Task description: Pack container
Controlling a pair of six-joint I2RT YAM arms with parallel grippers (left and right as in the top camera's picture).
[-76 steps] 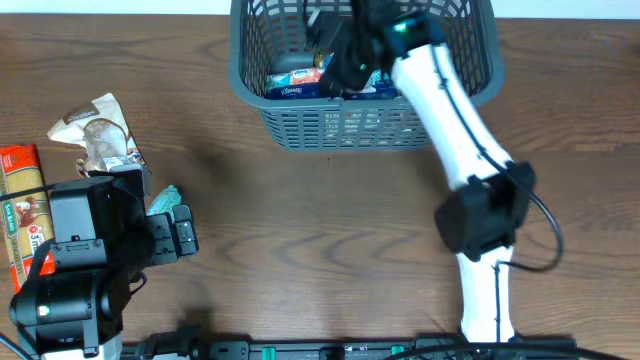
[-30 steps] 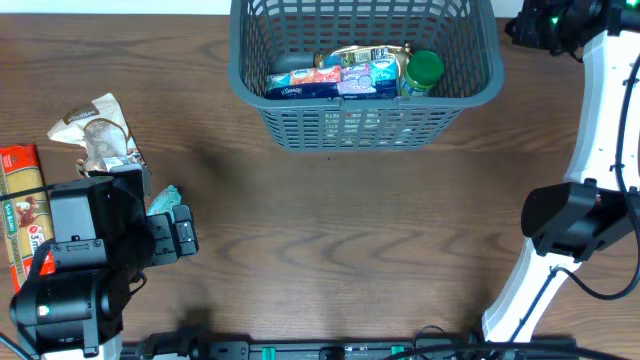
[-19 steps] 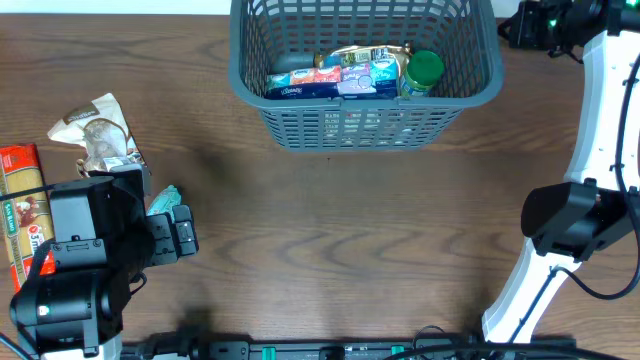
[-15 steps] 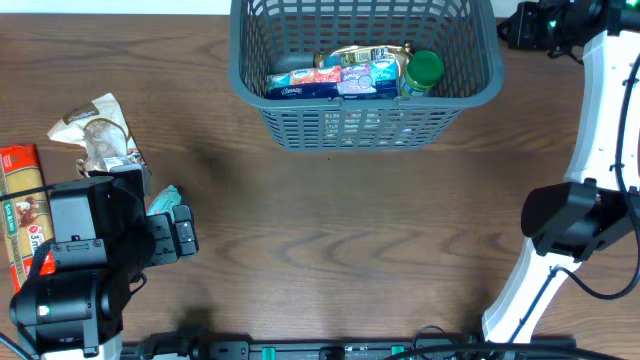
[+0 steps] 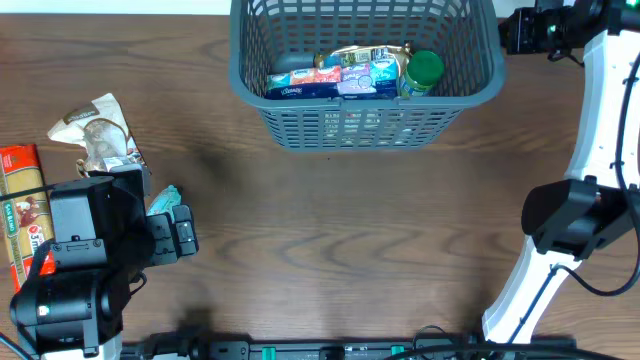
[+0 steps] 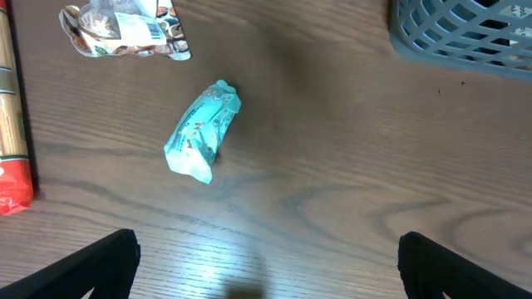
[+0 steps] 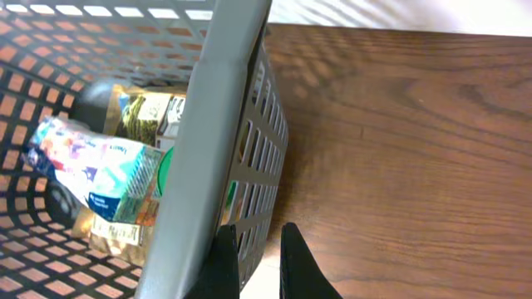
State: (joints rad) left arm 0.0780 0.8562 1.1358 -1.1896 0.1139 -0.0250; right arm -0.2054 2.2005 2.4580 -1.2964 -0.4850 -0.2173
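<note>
- Where the brown wooden surface (image 5: 350, 230) reaches its left edge, a long red pasta packet (image 5: 20, 215) lies flat.
- Just right of it and farther back sits a crumpled clear bag with brown contents and a white label (image 5: 98, 135).
- Nearer the front, a small teal foil-wrapped packet (image 6: 202, 131) lies on the wood by itself, apart from both the bag and the pasta.
- The left arm's fingers (image 6: 100, 262) are spread wide, one at each lower corner of the left wrist view, with nothing between them; the teal packet lies ahead of them.
- The large dark grey plastic basket with slotted sides (image 5: 365, 125) stands at the far middle of the surface.
- Inside it, from left to right, are a blue tissue pack (image 5: 300, 90), a colourful carton (image 5: 350, 75) with a gold bag (image 5: 365, 52) behind it, and a green-lidded jar (image 5: 423, 70).
- The right arm's fingers (image 7: 298, 266) are outside the basket, beside its right wall, drawn close together with only a sliver between them and holding nothing.
</note>
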